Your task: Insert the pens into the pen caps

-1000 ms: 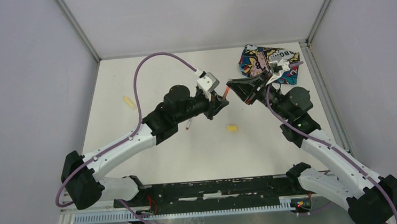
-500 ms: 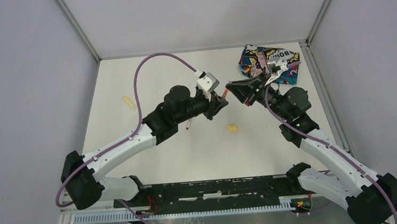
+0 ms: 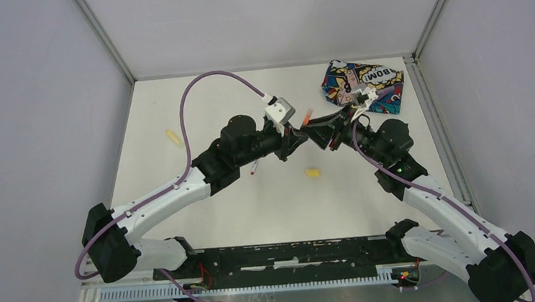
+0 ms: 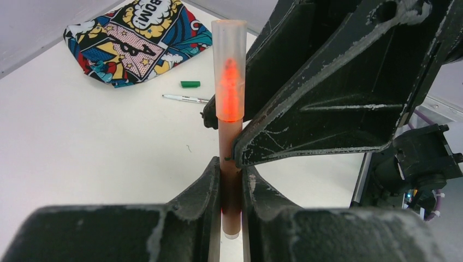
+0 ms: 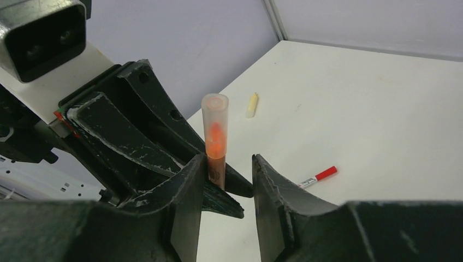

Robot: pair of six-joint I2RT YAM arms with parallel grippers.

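Note:
My left gripper [image 4: 231,170] is shut on the orange pen [image 4: 230,136], which stands upright between its jaws. A translucent orange pen cap [image 4: 229,71] sits over the pen's tip. My right gripper [image 5: 227,161] is open around the same pen [image 5: 217,169], just below the cap [image 5: 214,128]. One of its fingers is close beside the barrel and the other stands clear. In the top view both grippers [image 3: 298,135] [image 3: 315,128] meet at mid-table, with the pen [image 3: 307,117] poking up between them.
A comic-print pouch [image 3: 364,82] lies at the back right, with a green cap [image 4: 190,84] and a whitish pen [image 4: 185,98] beside it. A red-ended pen [image 5: 318,177] lies under the left arm. A yellow pen [image 3: 173,137] lies at the left and a yellow cap [image 3: 312,173] mid-table.
My right gripper has opened its jaws off the capped orange pen and shifted slightly down and toward me. The left gripper has kept still, holding the pen.

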